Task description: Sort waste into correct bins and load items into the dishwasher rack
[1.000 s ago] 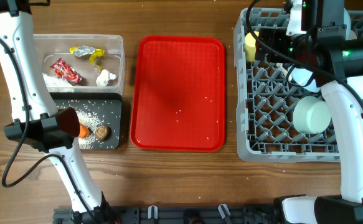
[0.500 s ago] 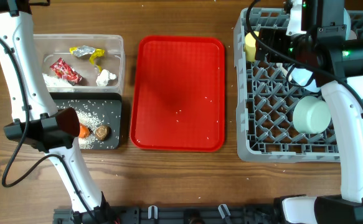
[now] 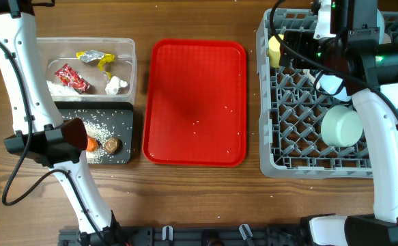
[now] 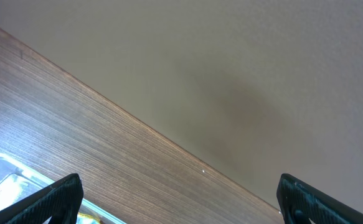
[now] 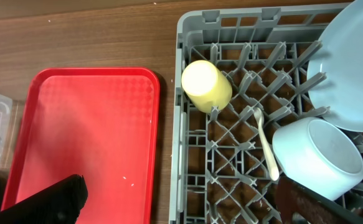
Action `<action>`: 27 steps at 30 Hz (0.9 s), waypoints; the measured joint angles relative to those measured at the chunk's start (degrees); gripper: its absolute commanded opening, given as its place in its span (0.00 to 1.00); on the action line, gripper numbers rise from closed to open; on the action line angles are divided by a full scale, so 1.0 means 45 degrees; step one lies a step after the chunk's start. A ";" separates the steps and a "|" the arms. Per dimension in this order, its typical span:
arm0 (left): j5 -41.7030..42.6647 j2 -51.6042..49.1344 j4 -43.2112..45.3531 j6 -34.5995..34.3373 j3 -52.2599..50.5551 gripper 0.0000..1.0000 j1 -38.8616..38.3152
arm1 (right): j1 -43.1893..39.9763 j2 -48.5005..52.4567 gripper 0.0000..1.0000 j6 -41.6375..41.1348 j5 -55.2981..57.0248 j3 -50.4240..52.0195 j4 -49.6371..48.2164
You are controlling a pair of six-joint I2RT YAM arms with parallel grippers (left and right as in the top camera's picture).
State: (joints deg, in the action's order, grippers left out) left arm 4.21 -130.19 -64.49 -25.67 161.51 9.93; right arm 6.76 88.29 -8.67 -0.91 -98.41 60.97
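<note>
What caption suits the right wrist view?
Loaded rack: yellow cup, spoon, bowl and plate, beside a red tray.

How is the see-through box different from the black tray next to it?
The clear rectangular plastic tub is see-through; the black rectangular tray is dark and solid. The tub holds a red wrapper, a silver-yellow wrapper and a crumpled white tissue; the tray holds loose white rice, an orange carrot and a small brown lump. The tub's walls look taller. Both are rectangles lying side by side.
</note>
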 measured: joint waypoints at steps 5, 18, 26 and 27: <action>0.0000 0.0000 0.0000 0.0000 0.0000 1.00 0.0000 | 0.0000 0.0000 1.00 0.0000 -0.0039 0.0000 0.0000; 0.0000 0.0000 -0.0005 0.0000 0.0000 1.00 0.0000 | 0.0000 0.0000 1.00 -0.0005 -0.0461 0.0087 -0.1710; 0.0000 0.0000 -0.0010 0.0000 0.0000 1.00 0.0000 | 0.0000 -0.3711 1.00 0.0015 -0.1175 0.0437 -0.5513; 0.0000 0.0000 0.0005 0.0000 0.0000 1.00 0.0000 | 0.0000 -0.4478 1.00 0.0015 -0.1171 0.0437 -0.5561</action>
State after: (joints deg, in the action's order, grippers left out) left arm 4.21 -130.19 -64.47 -25.67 161.51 9.93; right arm 6.76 68.14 -8.60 -6.17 -96.44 35.94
